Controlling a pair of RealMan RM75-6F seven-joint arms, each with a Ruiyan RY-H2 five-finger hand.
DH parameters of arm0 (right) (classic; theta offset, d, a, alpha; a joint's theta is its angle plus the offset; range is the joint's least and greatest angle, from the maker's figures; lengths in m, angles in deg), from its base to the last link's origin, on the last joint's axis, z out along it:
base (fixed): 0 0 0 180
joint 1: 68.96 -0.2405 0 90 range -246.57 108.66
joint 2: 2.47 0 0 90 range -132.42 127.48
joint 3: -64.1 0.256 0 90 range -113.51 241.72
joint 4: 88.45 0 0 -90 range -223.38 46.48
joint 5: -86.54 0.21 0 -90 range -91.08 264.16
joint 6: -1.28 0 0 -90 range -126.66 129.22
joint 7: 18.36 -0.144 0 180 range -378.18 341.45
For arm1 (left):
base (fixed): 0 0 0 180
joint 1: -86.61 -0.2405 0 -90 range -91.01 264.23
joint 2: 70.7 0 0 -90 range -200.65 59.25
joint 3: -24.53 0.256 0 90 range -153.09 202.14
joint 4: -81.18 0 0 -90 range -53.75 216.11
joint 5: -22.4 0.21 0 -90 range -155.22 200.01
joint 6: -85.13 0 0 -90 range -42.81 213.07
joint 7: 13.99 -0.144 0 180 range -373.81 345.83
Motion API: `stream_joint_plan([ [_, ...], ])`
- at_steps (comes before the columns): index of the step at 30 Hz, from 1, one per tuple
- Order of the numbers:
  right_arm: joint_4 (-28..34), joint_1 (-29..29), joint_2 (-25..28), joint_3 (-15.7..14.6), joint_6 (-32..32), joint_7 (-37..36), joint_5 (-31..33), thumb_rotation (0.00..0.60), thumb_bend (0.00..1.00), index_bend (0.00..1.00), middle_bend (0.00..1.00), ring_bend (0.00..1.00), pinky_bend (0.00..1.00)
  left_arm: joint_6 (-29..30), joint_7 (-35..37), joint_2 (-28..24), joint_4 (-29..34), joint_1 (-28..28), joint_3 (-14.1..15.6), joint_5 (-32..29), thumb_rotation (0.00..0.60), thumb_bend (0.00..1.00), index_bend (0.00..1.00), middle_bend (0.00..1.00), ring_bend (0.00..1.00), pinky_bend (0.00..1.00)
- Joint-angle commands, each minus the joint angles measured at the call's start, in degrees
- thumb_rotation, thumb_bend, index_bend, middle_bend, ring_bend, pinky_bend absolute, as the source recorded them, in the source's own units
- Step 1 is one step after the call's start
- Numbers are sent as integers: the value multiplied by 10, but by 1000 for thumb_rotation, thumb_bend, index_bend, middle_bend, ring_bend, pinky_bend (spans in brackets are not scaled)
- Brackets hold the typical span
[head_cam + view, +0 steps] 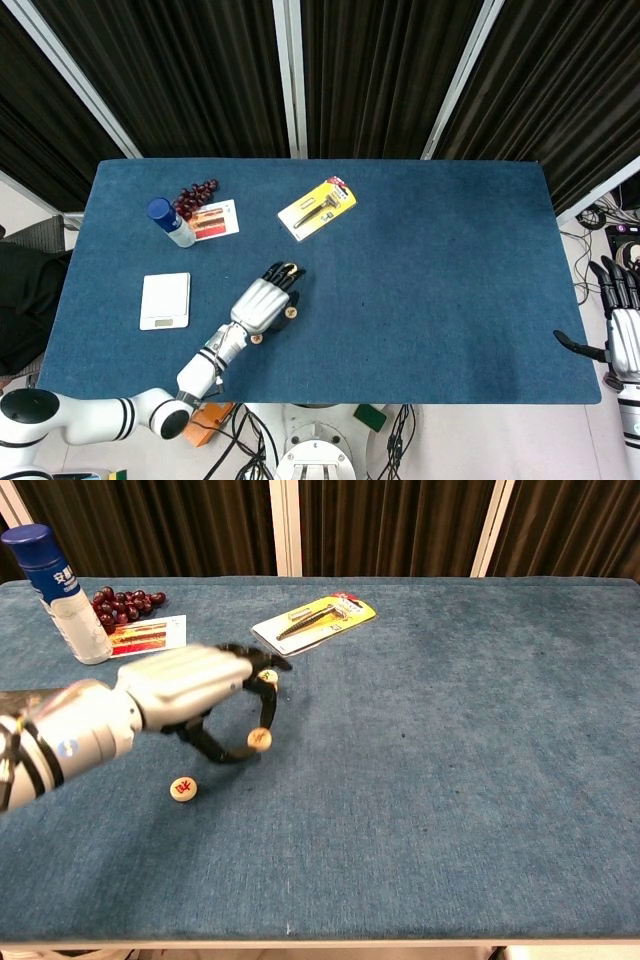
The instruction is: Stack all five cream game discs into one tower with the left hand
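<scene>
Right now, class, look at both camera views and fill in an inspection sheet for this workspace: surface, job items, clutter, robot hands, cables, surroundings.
Surface: blue cloth table, flat.
Job's things: three cream discs visible; one disc pinched in the fingers, a second disc at the fingertips, a loose disc lying flat. Others not seen.
Clutter: blue-capped bottle, grapes, card, packaged tool, white scale.
Robot hands: left robot hand holds a disc; right robot hand off the table edge, fingers apart, empty.
Cables: bundle below the near edge.
Surroundings: dark curtains.

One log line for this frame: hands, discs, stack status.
left hand: pinching cream disc above table | loose disc: lying apart | right hand: idle off table edge | tower: none visible
</scene>
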Motion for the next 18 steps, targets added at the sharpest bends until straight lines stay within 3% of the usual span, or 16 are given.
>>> stream_joint_plan([
  [1, -1, 0, -1, 0, -1, -1, 0, 600, 116, 0, 0, 0, 0, -8, 1, -20, 24, 16, -32, -12, 592, 372, 495, 41, 0, 0],
  [9, -9, 0, -4, 1, -3, -11, 5, 600, 116, 0, 0, 0, 0, -57, -34, -23, 14, 67, -101, -108, 591, 366, 495, 40, 0, 0],
  [18, -18, -2, -6, 2, -9, -18, 8, 600, 116, 0, 0, 0, 0, -88, -61, 10, -59, 110, -124, -208, 599, 365, 495, 41, 0, 0],
])
